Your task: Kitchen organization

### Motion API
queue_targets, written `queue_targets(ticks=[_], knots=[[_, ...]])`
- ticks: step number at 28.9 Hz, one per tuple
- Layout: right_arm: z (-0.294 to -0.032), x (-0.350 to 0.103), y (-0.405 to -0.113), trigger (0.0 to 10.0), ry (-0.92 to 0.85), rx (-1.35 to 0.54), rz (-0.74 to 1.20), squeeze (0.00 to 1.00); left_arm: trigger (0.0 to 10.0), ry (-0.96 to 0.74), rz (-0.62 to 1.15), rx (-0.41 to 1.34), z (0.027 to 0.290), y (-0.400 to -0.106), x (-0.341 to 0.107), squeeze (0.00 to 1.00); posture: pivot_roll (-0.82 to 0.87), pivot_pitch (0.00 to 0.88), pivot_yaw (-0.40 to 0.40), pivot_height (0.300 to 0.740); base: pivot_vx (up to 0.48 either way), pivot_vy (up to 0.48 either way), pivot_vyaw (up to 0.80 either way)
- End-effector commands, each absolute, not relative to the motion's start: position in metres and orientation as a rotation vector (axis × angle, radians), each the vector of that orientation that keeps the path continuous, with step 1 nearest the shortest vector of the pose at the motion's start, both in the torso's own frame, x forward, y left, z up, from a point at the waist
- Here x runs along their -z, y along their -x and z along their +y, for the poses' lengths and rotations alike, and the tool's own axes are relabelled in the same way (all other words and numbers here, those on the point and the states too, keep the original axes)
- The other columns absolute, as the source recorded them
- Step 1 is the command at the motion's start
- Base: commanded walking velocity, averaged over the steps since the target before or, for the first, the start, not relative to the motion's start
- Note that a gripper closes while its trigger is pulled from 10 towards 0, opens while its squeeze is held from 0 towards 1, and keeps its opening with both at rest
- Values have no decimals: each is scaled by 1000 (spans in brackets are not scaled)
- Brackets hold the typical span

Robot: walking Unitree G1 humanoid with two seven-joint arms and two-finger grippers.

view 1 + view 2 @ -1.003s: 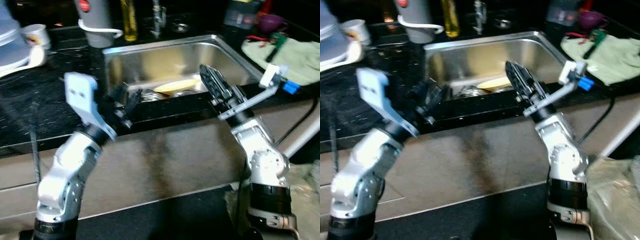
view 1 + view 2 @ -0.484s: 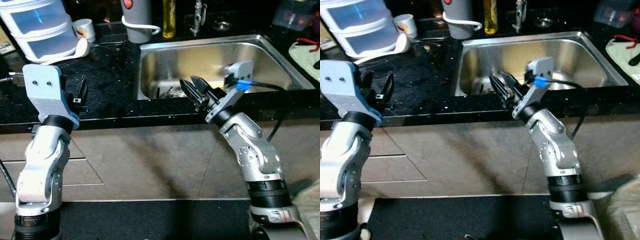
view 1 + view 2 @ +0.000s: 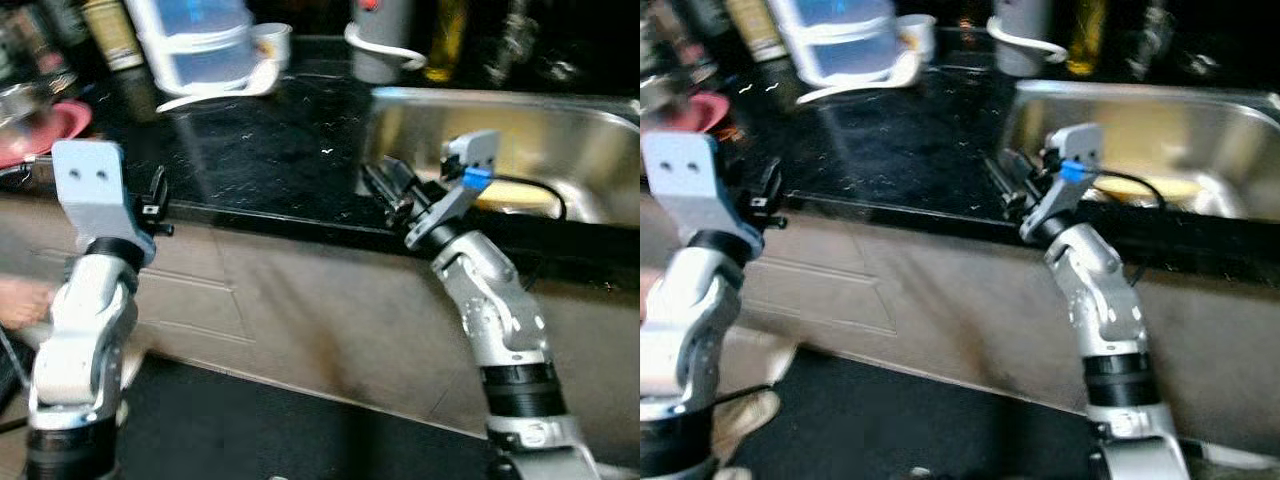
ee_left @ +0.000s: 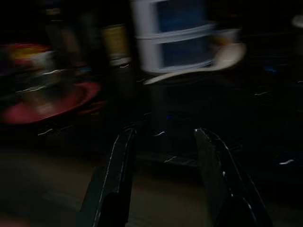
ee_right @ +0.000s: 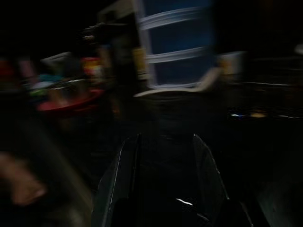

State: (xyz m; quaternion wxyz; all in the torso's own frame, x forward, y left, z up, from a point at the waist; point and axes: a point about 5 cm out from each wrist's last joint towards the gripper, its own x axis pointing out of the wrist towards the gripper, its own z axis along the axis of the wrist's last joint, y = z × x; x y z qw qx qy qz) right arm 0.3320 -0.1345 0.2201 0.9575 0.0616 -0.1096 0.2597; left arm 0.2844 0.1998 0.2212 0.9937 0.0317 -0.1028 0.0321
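A: Where are the claws?

B: Both are raised at the front edge of the black counter (image 3: 270, 160), holding nothing. The left claw (image 4: 165, 156) has its fingers apart, and so does the right claw (image 5: 163, 156), which sits just beside the sink (image 3: 600, 130).

A: Why so idle?

B: I'd judge the robot is turning to survey, since the views are blurred.

A: What needs organizing?

B: Probably the clutter on the counter: a stacked plastic container (image 3: 200, 45), a cup (image 3: 270, 40), a red plate (image 3: 45, 125). A yellowish dish (image 3: 515, 197) lies in the sink.
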Motion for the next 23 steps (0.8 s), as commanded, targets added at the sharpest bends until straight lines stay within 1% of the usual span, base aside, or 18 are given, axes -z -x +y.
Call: queue_targets(ticks=[1, 8, 23], knots=[[-134, -218, -332, 10000, -112, -527, -223, 0, 10000, -56, -194, -41, 195, -286, -218, 0, -29, 2, 28, 732, 0, 0, 775], [-133, -217, -333, 10000, -86, -532, -222, 0, 10000, -59, -179, 33, 184, -285, -214, 0, -32, 0, 30, 732, 0, 0, 775], [-133, -215, -334, 10000, -77, -525, -220, 0, 10000, -56, -152, 71, 179, -284, -208, 0, -32, 0, 25, 732, 0, 0, 768]])
